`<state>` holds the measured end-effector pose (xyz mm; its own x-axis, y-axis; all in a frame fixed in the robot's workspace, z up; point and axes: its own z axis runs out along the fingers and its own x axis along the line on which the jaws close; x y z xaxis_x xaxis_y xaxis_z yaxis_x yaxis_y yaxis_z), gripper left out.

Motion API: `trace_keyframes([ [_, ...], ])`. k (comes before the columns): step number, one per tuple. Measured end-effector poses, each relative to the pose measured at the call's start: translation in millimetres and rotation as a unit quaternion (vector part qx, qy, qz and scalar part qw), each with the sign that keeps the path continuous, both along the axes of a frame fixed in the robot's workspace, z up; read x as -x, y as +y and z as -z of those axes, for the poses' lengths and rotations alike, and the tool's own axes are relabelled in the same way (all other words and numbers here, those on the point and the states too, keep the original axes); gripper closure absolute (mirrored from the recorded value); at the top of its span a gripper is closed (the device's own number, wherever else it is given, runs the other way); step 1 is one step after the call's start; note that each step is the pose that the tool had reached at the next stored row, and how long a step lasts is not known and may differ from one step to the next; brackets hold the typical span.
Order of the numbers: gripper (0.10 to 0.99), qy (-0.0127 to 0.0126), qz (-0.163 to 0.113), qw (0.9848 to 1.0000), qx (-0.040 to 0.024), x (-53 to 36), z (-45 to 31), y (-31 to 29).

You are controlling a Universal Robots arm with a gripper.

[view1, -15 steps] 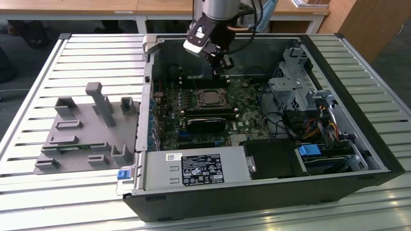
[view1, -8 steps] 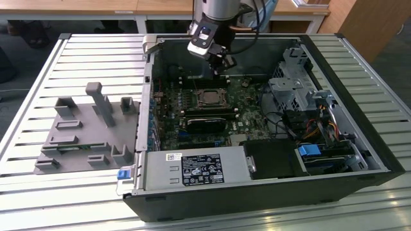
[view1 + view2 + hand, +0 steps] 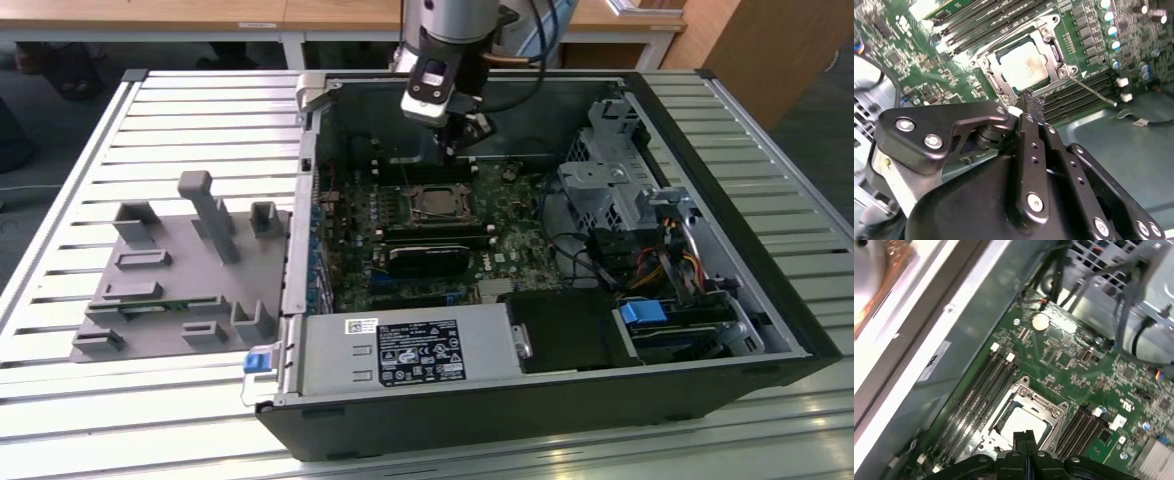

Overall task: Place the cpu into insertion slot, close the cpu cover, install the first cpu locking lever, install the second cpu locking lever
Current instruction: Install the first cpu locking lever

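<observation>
Tool [image 3: 1030, 98] pinched together near one cpu [image 3: 1023, 65], one cover [image 3: 1053, 50].

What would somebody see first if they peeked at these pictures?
Probably the big open computer case lying on the slatted table, with its green circuit board showing. The black gripper, closed up, hangs just above that board, close to the cpu, a shiny silver square framed by the cpu cover.

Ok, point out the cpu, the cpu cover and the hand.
cpu [image 3: 1021, 67], second wrist view, middle of its silver face.
cpu cover [image 3: 995, 77], second wrist view, side bar of its frame.
hand [image 3: 1026, 436], first wrist view, midway between its fingertips.
</observation>
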<state>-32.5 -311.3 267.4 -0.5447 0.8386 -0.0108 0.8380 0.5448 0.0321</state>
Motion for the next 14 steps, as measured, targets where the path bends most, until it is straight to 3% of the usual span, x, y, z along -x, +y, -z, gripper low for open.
trace_keyframes([
  [4,0.98,0.0,-0.036,0.9994,0.0,0.0,0.3,0.0],
  [7,0.98,0.0,-0.064,0.998,0.0,0.0,0.5,0.0],
  [10,0.98,0.0,-0.091,0.9959,0.0,0.0,0.7,0.0],
  [14,0.98,0.0,-0.127,0.9919,0.0,0.0,0.9,0.0],
])
